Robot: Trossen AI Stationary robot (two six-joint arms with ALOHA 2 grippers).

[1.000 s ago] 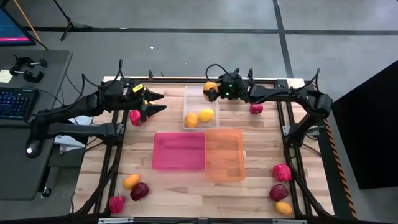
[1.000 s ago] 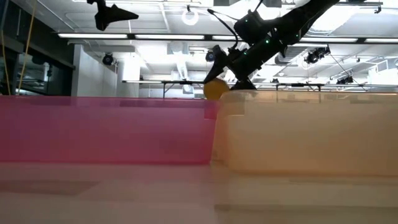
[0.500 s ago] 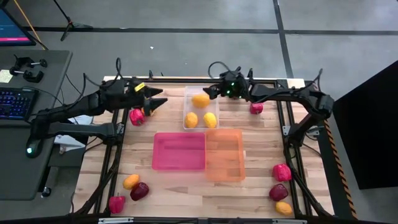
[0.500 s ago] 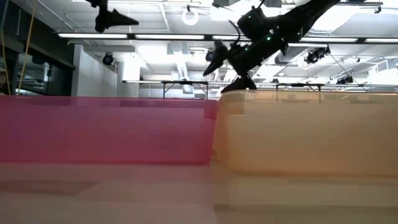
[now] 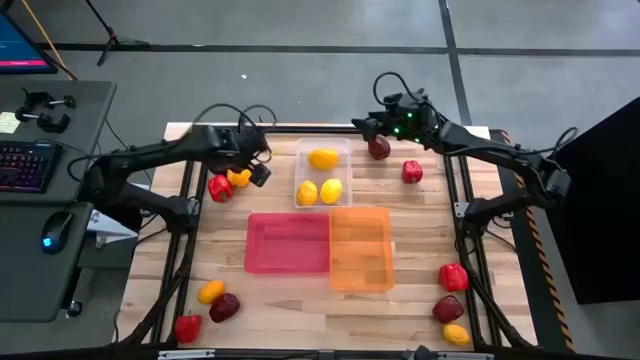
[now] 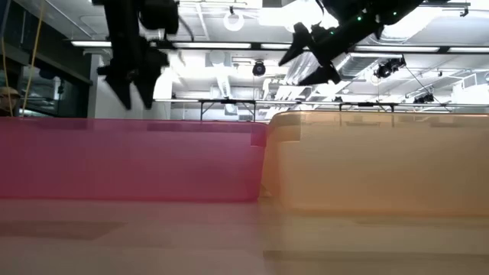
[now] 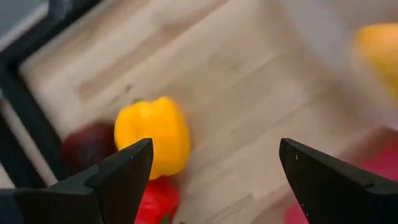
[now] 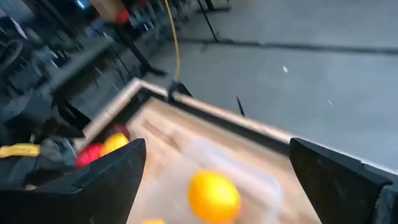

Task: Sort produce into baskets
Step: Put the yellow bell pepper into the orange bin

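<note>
Both pincers spread wide, left pincer [image 5: 250, 163] over yellow pepper [image 5: 238, 178] (empty), right pincer [image 5: 368, 127] raised

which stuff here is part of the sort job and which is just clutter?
Job: clear bin holding three yellow-orange citrus pieces; pink bin; orange bin; yellow pepper; red peppers; maroon pieces; left gripper; right gripper.
Clutter: keyboard, mouse on the side desk.

Three citrus pieces [image 5: 322, 158] seemingly inside the rear bin [image 5: 346, 146], behind two side-by-side bins [image 5: 248, 258].
</note>
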